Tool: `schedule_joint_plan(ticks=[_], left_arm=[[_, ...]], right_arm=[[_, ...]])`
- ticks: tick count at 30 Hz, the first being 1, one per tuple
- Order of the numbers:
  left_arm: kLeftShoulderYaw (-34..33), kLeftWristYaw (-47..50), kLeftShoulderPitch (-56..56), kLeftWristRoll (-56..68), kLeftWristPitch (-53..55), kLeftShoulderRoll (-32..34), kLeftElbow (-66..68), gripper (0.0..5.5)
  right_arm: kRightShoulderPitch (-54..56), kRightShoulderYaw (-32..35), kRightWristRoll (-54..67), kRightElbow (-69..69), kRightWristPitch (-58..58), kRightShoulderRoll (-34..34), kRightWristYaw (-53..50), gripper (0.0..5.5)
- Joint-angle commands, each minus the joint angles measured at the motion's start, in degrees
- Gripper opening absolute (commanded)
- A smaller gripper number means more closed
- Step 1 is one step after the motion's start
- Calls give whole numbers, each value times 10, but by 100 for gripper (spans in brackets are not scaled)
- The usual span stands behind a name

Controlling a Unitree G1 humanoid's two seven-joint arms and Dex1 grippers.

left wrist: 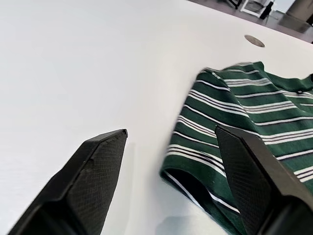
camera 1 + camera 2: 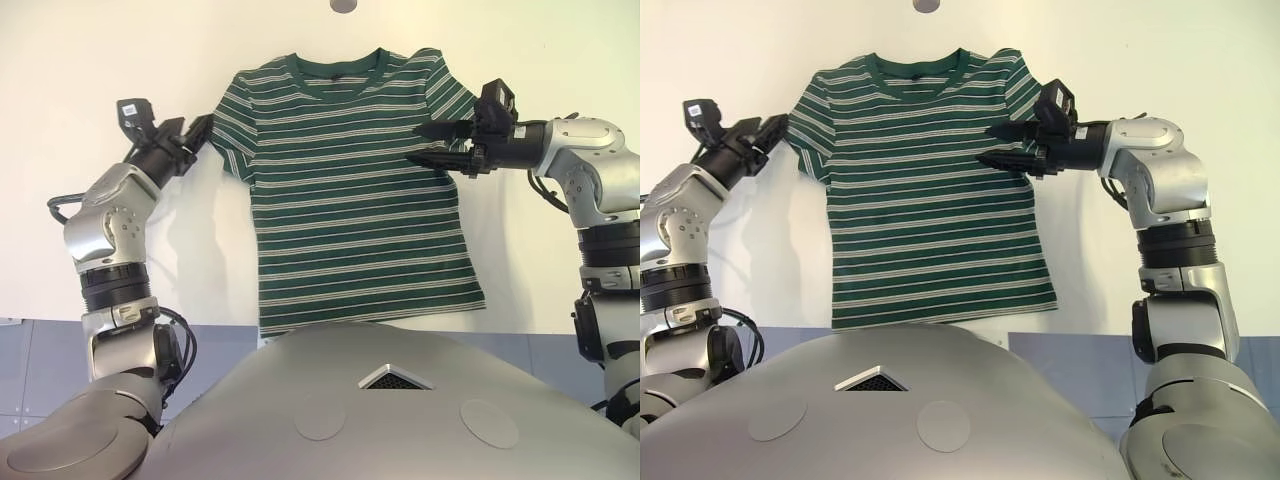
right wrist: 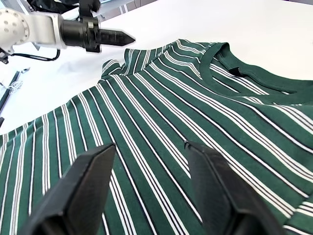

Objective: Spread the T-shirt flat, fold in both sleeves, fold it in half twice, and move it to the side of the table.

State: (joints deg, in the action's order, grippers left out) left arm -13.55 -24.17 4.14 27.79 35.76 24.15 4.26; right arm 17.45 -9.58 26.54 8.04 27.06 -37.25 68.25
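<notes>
Left gripper: hanging open, centre left (nearer arm for folding).
Left sleeve: lying just right of its tips.
Right gripper: hovering open over T-shirt, centre right.

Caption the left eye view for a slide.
Striped T-shirt flat on table; open left gripper at one sleeve, open right gripper over the other side.
</notes>
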Motion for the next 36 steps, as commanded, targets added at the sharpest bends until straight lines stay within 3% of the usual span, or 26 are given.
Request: schedule_joint_plan(ticks=[1,5,12,16,20,24,29,34,36], left_arm=[[23,-7,-26,-29,7,12,-2,276],[28,-3,-27,-31,6,4,3,221],[24,6,-35,-24,4,-9,-12,78],[22,18,-15,-24,-18,-19,-54,3],[65,31,21,-47,-5,-26,-83,1],[85,55,43,-42,25,-47,-130,1],[152,60,70,-72,43,-69,-123,1],[220,49,96,-135,12,-77,-44,1],[223,50,99,-142,2,-87,-43,29]], right_arm=[[4,0,-17,6,-9,9,-3,263],[4,-2,-30,6,-14,18,0,263],[7,2,-38,5,-15,31,-6,263],[47,57,-63,77,-38,85,-139,263],[41,148,-30,61,3,151,-293,263],[1,195,-36,37,13,169,-384,263],[-4,223,-76,91,-13,162,-457,263],[-1,194,-111,148,-2,162,-466,263],[-7,191,-113,148,5,162,-465,229]])
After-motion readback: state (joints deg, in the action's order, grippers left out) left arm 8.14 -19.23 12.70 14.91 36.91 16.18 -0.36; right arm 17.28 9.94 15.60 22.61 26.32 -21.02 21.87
